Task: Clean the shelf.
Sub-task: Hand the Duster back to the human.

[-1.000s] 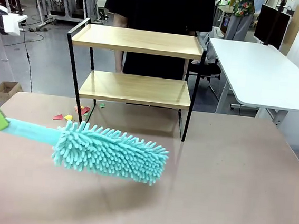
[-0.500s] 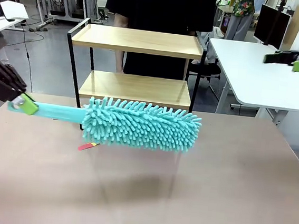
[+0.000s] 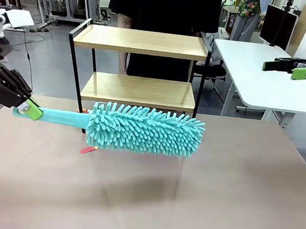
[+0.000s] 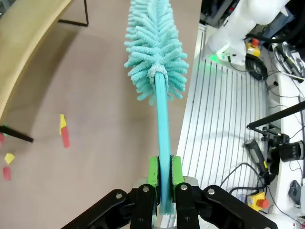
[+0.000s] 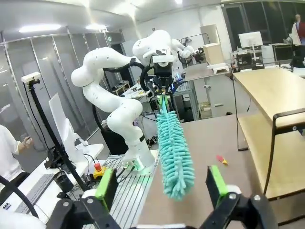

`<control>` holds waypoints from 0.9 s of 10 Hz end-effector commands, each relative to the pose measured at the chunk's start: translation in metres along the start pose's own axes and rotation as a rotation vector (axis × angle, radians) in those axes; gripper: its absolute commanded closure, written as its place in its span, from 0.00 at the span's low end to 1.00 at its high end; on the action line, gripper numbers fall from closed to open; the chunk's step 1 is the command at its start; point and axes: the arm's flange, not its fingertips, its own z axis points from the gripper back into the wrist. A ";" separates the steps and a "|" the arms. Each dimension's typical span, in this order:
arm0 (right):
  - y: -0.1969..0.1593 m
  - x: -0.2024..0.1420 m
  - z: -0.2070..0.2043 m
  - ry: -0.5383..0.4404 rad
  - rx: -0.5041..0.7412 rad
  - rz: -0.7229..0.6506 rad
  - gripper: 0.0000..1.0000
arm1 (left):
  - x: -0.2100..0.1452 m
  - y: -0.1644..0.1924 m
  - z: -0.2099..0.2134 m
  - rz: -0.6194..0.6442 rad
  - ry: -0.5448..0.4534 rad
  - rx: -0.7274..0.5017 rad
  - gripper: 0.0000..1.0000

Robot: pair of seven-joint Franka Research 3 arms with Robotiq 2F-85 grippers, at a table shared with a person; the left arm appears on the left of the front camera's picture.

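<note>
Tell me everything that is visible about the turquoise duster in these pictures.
The duster has a long, fluffy turquoise head of soft, noodle-like strands, probably microfibre, on a flat, smooth handle of the same colour, seemingly plastic. The left gripper is shut on the end of the handle between its green pads. The duster is held roughly level in the air above the table, casting a shadow on it, and hangs in front of the lower part of the shelf. It does not touch the shelf.

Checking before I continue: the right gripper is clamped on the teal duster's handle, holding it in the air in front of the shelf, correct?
Not quite: the left gripper clamps the teal duster handle, as the left wrist view shows. The right gripper is open and empty. The duster is held in front of the shelf.
</note>
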 end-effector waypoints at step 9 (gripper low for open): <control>-0.022 -0.052 -0.041 -0.085 -0.301 0.153 0.00 | 0.015 0.069 -0.045 -0.315 -0.263 -0.038 0.86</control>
